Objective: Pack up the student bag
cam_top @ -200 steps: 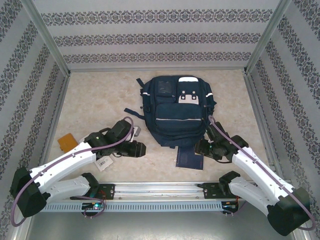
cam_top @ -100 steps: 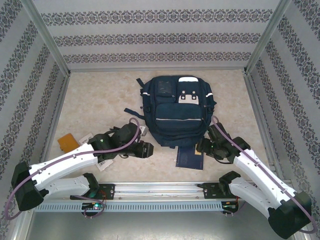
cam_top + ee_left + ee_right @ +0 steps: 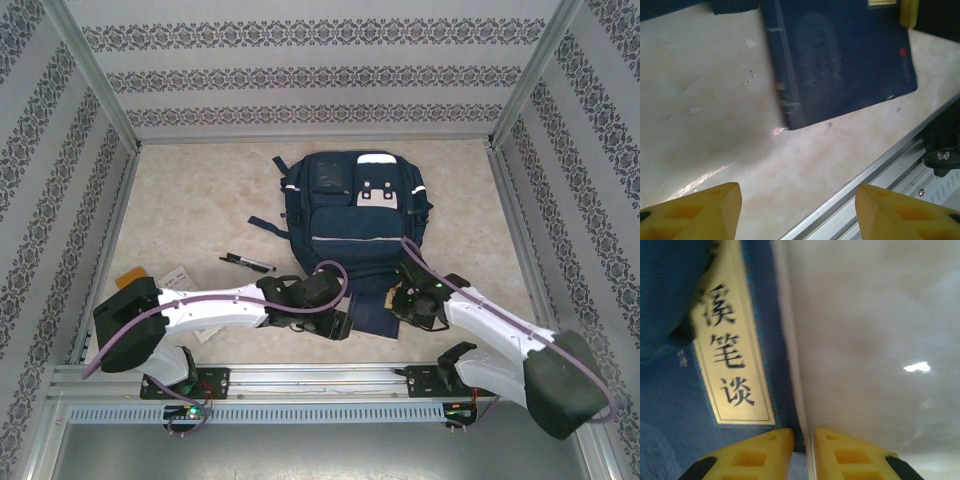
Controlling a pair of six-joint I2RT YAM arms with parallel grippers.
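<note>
Judged to be at the pick-up stage of packing: right gripper (image 3: 803, 447) pinched nearly shut on the right edge of book (image 3: 840, 55), left gripper (image 3: 797, 215) hovering wide open just short of the book's near corner, both by the middle of the near edge of table (image 3: 200, 200). Called for next, by the look of it: tipping the flat cover off the surface, perhaps sliding the open fingers (image 3: 695, 210) under the raised side, then carrying it to bag (image 3: 355, 215), lying front-up mid-table and reaching toward the far edge, just beyond the book. No open mouth seen on the bag from above, so probably a zip to pull first. Also lying about: pen (image 3: 247, 262) left of the bag, white card (image 3: 175, 275) and orange item (image 3: 128, 274) near the left edge, all well apart from the book.
</note>
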